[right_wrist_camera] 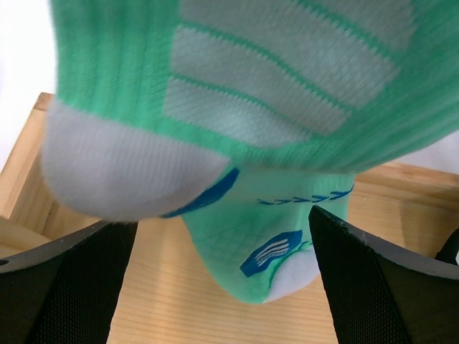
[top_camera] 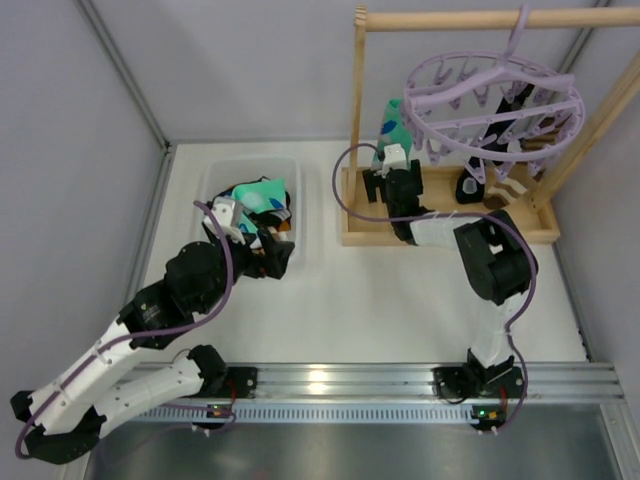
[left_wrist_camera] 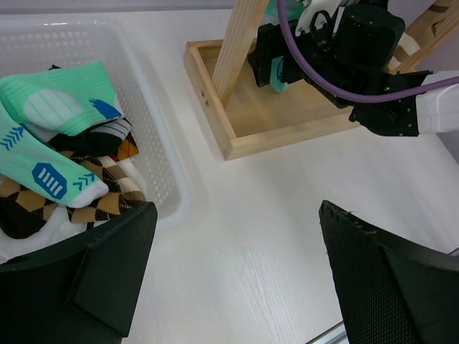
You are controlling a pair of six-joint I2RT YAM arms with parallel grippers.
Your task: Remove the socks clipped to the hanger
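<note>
White table (top_camera: 380, 300) shut in by plain grey walls (top_camera: 60, 150) under soft, even light.
The walls rose on the left, the top and the right of the frame, smooth and windowless, and thin metal strips (top_camera: 120, 70) ran slantwise across them toward the table's far corners. A wooden frame (top_camera: 357, 110) stood at the upper right, with an upright post, a round top bar, a slanting brace on its right and a shallow tray base on the tabletop. Along the bottom ran a ribbed aluminium rail (top_camera: 400, 385) with a bright glare near its middle. Below it lay a dull grey surface (top_camera: 350, 455).
</note>
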